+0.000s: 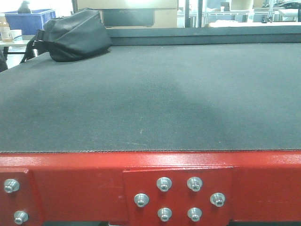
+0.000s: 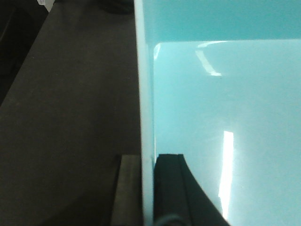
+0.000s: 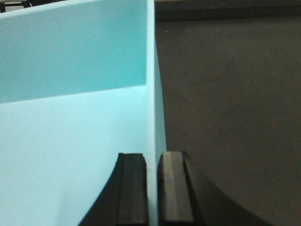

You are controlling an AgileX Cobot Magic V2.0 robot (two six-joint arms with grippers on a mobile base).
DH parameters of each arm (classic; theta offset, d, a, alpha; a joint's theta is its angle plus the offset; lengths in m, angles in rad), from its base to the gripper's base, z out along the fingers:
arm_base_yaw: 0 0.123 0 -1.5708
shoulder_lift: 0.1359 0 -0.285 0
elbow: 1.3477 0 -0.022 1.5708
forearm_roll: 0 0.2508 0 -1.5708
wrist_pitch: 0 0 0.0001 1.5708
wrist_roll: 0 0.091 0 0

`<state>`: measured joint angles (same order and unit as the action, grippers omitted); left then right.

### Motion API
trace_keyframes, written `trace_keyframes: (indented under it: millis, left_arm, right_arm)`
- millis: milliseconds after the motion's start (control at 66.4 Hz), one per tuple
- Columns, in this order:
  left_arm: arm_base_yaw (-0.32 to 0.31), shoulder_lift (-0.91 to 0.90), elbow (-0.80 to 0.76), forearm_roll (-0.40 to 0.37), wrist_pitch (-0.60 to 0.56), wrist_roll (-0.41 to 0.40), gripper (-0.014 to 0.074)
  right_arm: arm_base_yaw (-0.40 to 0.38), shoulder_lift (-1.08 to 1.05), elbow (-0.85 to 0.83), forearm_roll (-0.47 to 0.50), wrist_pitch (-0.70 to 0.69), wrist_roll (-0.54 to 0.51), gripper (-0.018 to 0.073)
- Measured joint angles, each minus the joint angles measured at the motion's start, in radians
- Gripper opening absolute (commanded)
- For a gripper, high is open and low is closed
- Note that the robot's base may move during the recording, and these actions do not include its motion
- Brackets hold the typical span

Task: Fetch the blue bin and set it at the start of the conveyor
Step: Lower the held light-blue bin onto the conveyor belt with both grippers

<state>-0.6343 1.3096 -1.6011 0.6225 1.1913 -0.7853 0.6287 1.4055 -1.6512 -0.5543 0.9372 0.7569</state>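
The blue bin point(image 2: 221, 117) is a pale cyan plastic tub. My left gripper point(image 2: 148, 162) is shut on its left wall, one finger inside and one outside. My right gripper point(image 3: 151, 160) is shut on the bin's point(image 3: 70, 132) right wall, one finger on each side. Dark belt shows beside the bin in both wrist views. The conveyor start point(image 1: 150, 94) is a wide black textured belt with a red metal frame point(image 1: 70, 183) and a plate of silver hex bolts point(image 1: 178, 197) in the front view. The bin and both grippers are out of the front view.
A black bag point(image 1: 75, 35) lies on the belt at the far left. A dark blue crate point(image 1: 28, 19) and a table with a cup stand behind it. Cardboard boxes point(image 1: 131, 12) and shelving are at the back.
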Motion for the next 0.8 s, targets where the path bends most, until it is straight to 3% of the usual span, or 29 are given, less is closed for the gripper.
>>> trace_keyframes:
  millis: [136,407,799]
  left_arm:
    - [0.009,0.007,0.0,-0.028,-0.004,0.021,-0.0111]
    - [0.097,0.147,0.002,-0.205,-0.072,0.105,-0.0111]
    - [0.138,0.334,0.025,-0.228,-0.13,0.132,-0.0111]
  right_arm:
    - [0.0,0.0,0.0,0.0,0.033,0.0,-0.0163]
    - [-0.059,0.092,0.0,-0.006,0.136,-0.002,-0.0163]
    - [-0.194,0.255,0.142,0.139,0.013,-0.003,-0.0163]
